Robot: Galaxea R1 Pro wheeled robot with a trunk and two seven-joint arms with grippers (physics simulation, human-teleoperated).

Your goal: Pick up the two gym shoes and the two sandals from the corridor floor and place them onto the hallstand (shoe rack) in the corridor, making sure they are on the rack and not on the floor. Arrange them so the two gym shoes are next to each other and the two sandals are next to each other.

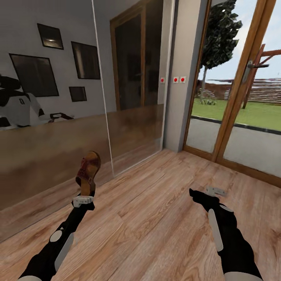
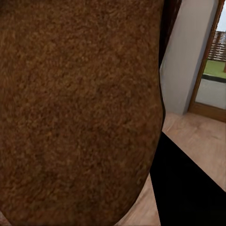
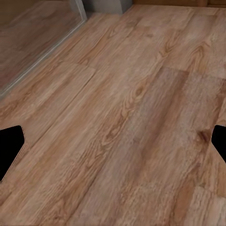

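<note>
I have open corridor floor [image 1: 156, 218] ahead of me: light wood planks run clear from my arms to the mirrored sliding wardrobe doors [image 1: 78, 97] on my left and to the wood-framed glass door [image 1: 234, 117] on my right, with a grey wall pier [image 1: 179, 78] between them carrying small red-and-white switches [image 1: 179, 79]. The mirror's lower edge meets the floor just beyond my left arm, so room is tightest on that side.

My left gripper [image 1: 84, 195] is clamped on one sandal [image 1: 88, 171], holding it upright off the floor with its sole toward the mirror, the reddish-brown strap and tan footbed facing me. In the left wrist view the sandal [image 2: 80, 108] sits so close that it blocks nearly everything as a rough brown surface; I cannot make out the fingers there, only a sliver of floor, wall and door frame at the side.

My right gripper [image 1: 203, 193] hovers over bare planks, well away from the sandal. In the right wrist view [image 3: 113, 155] its two dark fingertips [image 3: 10, 148] sit at opposite edges, spread apart with nothing between them but floor [image 3: 117, 117].

The mirror shows part of my white torso, cut off by the frame.
</note>
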